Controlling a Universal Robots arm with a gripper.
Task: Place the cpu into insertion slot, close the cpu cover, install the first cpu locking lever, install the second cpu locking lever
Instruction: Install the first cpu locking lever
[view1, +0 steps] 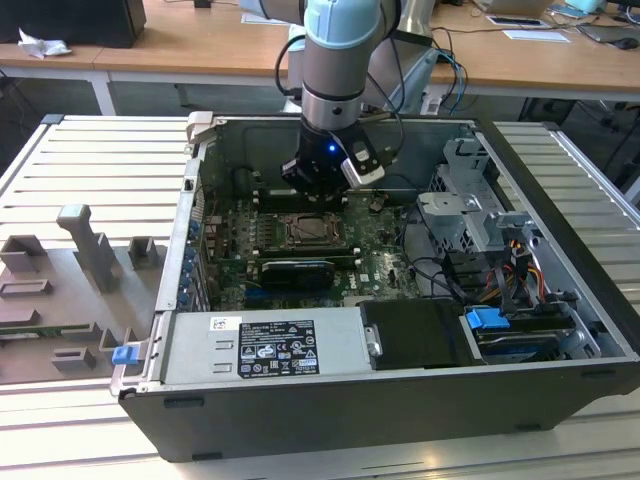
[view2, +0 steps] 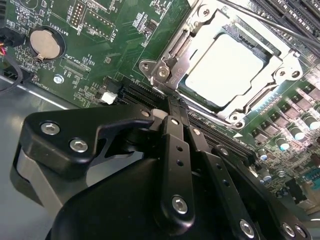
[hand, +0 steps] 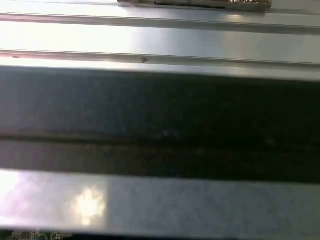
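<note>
In the second wrist view the cpu (view2: 225, 70) lies flat in the insertion slot (view2: 250, 42), its pale top showing through the cut-out of the cpu cover (view2: 172, 67). The cover is folded down over it. A thin metal lever rod (view2: 280, 27) runs past the socket's far side. My gripper (view2: 172, 105) is shut with nothing in it, its black fingertips (view2: 174, 125) meeting at the cover's near edge. In the exterior view the gripper (view1: 318, 185) hangs inside the open computer case, just above the socket (view1: 305, 230) on the green board (view1: 375, 250).
A round coin battery (view2: 46, 42) and black expansion slots (view2: 140, 92) sit near the socket. The case walls (view1: 190, 230), a black card (view1: 290, 270), the power supply (view1: 265, 345) and a drive cage with cables (view1: 470, 220) surround it. A metal wall (hand: 160, 30) is close in the first wrist view.
</note>
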